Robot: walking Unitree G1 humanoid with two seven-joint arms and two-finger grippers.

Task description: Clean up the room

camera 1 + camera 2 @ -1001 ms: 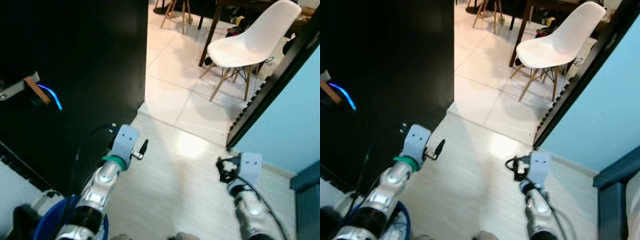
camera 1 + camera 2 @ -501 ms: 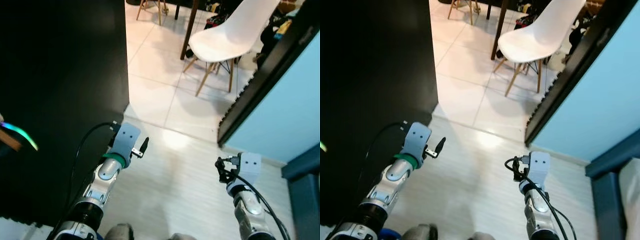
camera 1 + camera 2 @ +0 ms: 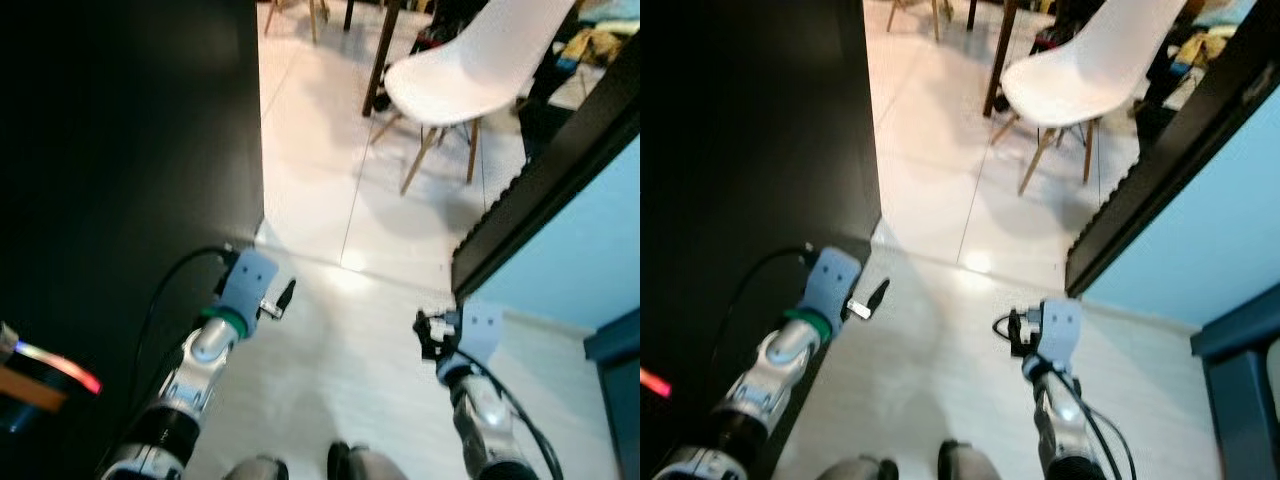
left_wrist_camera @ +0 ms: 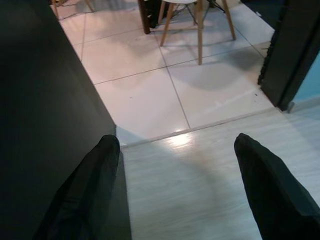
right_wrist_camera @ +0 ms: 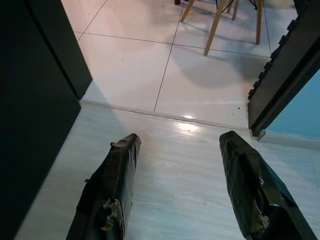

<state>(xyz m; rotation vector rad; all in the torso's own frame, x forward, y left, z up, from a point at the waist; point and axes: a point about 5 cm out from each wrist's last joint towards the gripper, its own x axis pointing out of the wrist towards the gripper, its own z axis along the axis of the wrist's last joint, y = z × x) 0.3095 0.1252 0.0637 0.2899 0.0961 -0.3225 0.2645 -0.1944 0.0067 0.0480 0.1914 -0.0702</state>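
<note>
I stand on pale wood-look floor facing a doorway onto white tiles. My left gripper [image 4: 175,165] is held low in front of me beside a black wall [image 3: 120,150]; its two black fingers [image 4: 90,185] stand wide apart with nothing between them. My right gripper [image 5: 177,185] hangs a little lower on the right, open too, its taped fingers [image 5: 112,185] over bare floor. The left gripper [image 3: 283,297] and the right gripper [image 3: 425,335] are both visible in the head views, each holding nothing.
A white shell chair [image 3: 480,65] with wooden legs stands on the tiles beyond the threshold [image 3: 350,270], by a dark table leg [image 3: 385,50]. A dark door edge [image 3: 540,190] and a light blue wall [image 3: 590,260] bound the right side. A small glowing light [image 3: 55,365] shows low on the left.
The whole picture has shifted slightly, so the camera moved; the glowing light now sits lower left. Both grippers keep the same open pose in front of me.
</note>
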